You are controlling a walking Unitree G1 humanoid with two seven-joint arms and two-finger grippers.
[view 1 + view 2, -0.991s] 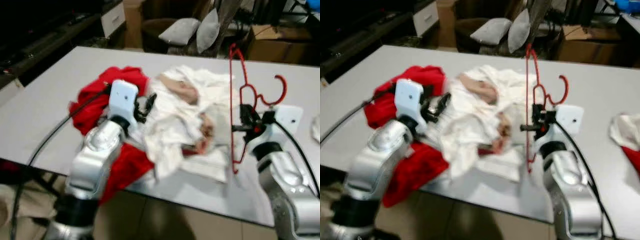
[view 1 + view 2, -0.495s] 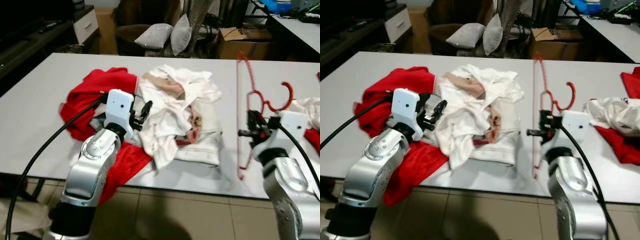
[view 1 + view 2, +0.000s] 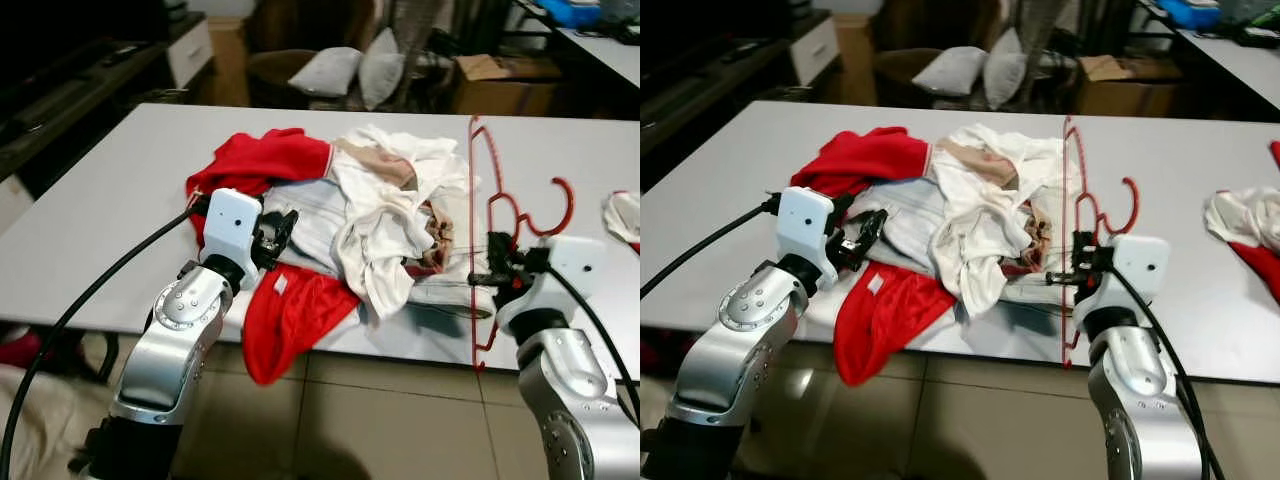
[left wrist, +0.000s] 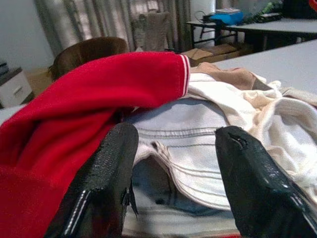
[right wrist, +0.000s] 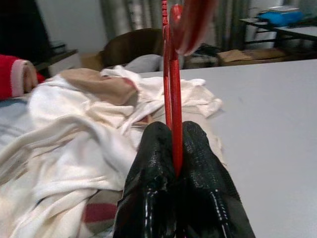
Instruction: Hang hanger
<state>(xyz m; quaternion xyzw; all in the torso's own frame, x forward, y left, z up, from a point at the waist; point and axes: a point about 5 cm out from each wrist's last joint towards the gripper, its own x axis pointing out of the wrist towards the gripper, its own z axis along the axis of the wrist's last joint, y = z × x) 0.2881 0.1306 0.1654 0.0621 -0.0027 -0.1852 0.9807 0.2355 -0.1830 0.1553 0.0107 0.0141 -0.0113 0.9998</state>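
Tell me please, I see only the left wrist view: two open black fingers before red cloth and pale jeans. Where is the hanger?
Observer: The red hanger is in the right gripper, held upright at the table's near edge.
Operator: Is the grip firm?
Observer: The right wrist view shows both fingers shut on its bar.
Operator: Is my left gripper touching clothes?
Observer: The left gripper is open, at the clothes pile; contact is unclear.

I'm seeing two silver arms w/ white boxy wrist housings, black cables trailing back. Left gripper (image 3: 283, 226) & right gripper (image 3: 488, 263): glossy black textured fingers.
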